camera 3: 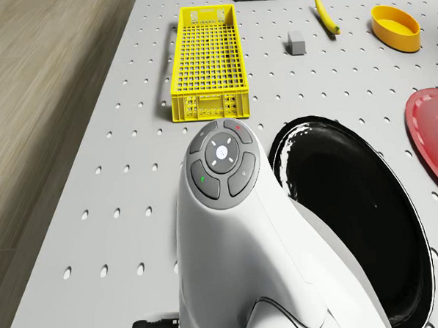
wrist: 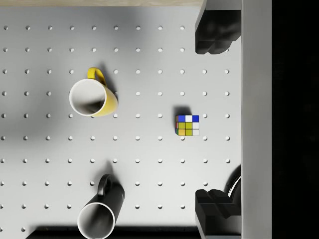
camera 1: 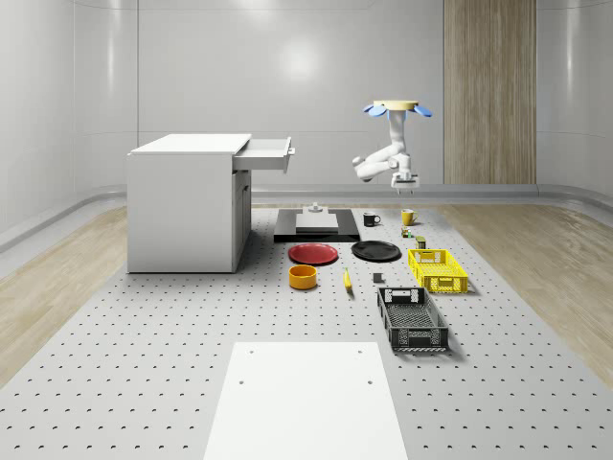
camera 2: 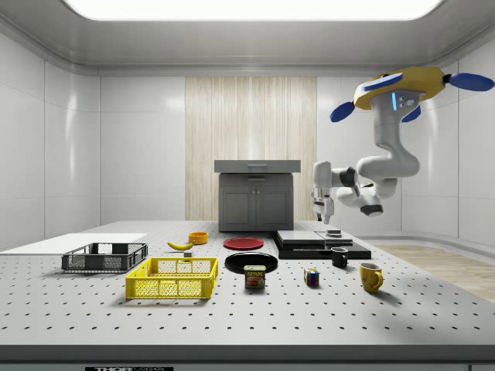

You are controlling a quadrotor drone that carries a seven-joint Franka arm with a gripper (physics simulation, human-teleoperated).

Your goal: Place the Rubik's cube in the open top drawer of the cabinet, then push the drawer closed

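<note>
The Rubik's cube (wrist: 187,125) (camera 2: 312,277) (camera 1: 407,233) lies on the perforated table between a yellow mug (wrist: 92,98) and a black plate. My gripper (wrist: 214,122) (camera 1: 404,182) (camera 2: 328,219) hangs well above it, open, with its dark fingers (wrist: 215,32) wide apart and nothing between them; the cube sits just beside the gap as seen from the wrist. The drone (camera 1: 396,108) (camera 2: 402,86) hovers over this part of the table. The white cabinet (camera 1: 182,206) stands at the whole-scene view's left, its top drawer (camera 1: 268,153) pulled out.
A black mug (wrist: 97,216), a can (camera 2: 254,277) and the black plate (camera 3: 354,216) are close to the cube. A yellow basket (camera 3: 206,62) and black basket (camera 1: 412,319) are also on the table; a red plate (camera 1: 313,253), orange bowl (camera 1: 303,277), banana (camera 3: 326,15) and a dark slab (camera 1: 316,225) lie between here and the cabinet.
</note>
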